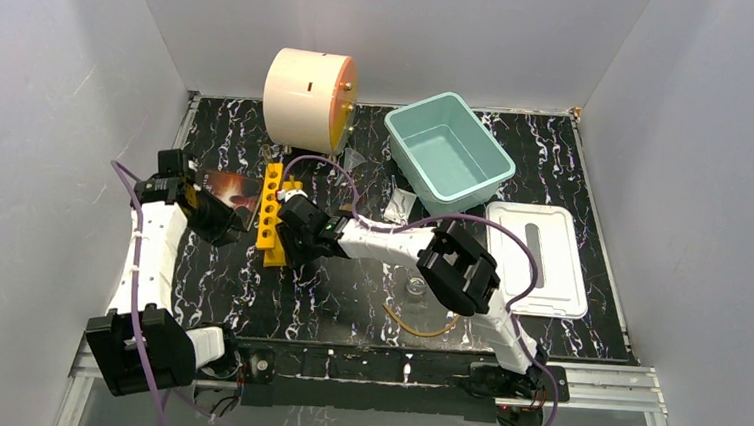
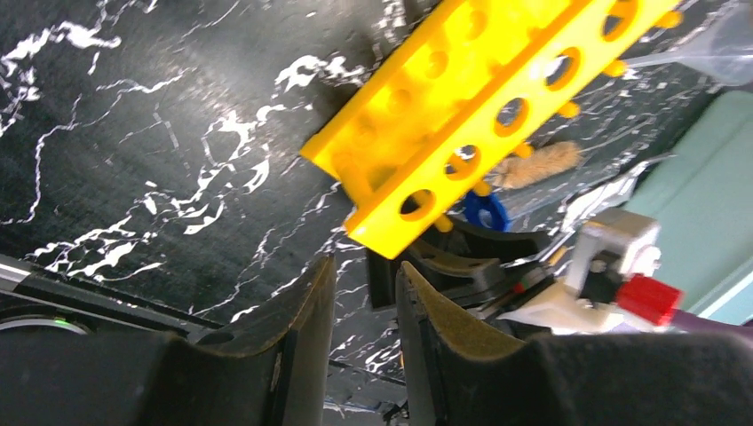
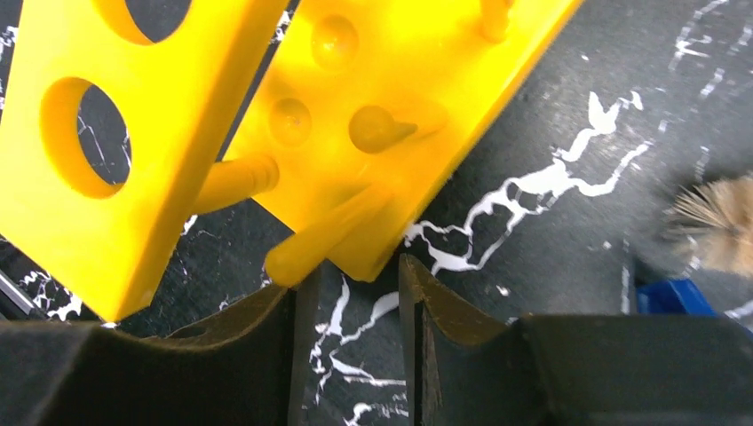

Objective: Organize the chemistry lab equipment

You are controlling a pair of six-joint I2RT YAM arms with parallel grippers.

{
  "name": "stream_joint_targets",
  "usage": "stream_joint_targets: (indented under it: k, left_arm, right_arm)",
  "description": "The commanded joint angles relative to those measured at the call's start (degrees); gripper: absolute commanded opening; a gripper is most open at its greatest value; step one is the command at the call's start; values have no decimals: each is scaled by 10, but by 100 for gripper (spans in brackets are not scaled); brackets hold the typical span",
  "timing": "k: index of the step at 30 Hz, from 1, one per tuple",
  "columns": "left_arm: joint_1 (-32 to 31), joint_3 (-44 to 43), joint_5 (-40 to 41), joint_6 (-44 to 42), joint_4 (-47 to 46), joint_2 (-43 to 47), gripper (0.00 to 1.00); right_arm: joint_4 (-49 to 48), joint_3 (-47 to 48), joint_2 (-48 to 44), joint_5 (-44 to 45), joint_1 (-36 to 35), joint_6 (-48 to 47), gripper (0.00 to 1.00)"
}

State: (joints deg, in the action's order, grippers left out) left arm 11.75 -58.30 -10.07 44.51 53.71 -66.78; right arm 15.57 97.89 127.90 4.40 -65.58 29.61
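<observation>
Crowding the near end of the yellow rack [image 1: 271,214] on the tabletop [image 1: 346,311], the left claw [image 2: 366,266] and right claw [image 3: 355,271] are barely parted, empty; either could knock its pegs, skidding it sideways.

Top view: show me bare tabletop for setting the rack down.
Bare: the near-centre stretch between the left arm, yellow tube rack and small glass dish; the far-right corner bordered by teal bin and white lid. Crowded: around the rack and between cream drum and bin.
</observation>
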Motion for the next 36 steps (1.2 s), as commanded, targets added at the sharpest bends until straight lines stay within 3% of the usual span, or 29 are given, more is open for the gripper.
stream_joint_targets:
  k: [1,11,17,20,24,27,36]
  left_arm:
    - [-15,-83,-20,-5,13,-21,30]
    - [-70,-166,-29,-35,-10,-41,33]
    - [-157,-178,-27,-67,-44,-43,39]
    - [-180,-172,-44,-78,-69,-42,43]
    - [-197,-153,-49,-77,-102,-33,51]
    - [-198,-148,-24,-70,-97,-30,54]
    - [-198,-140,10,-67,-68,-14,60]
  right_arm:
    - [67,35,-44,26,6,-19,48]
    - [58,-106,-223,40,20,11,56]
    - [70,-165,-325,-19,97,87,60]
    - [95,-175,-356,-12,130,116,67]
    - [202,-154,-321,21,159,218,71]
    - [234,-114,-265,-4,163,261,71]
    - [207,-52,-158,52,147,320,73]
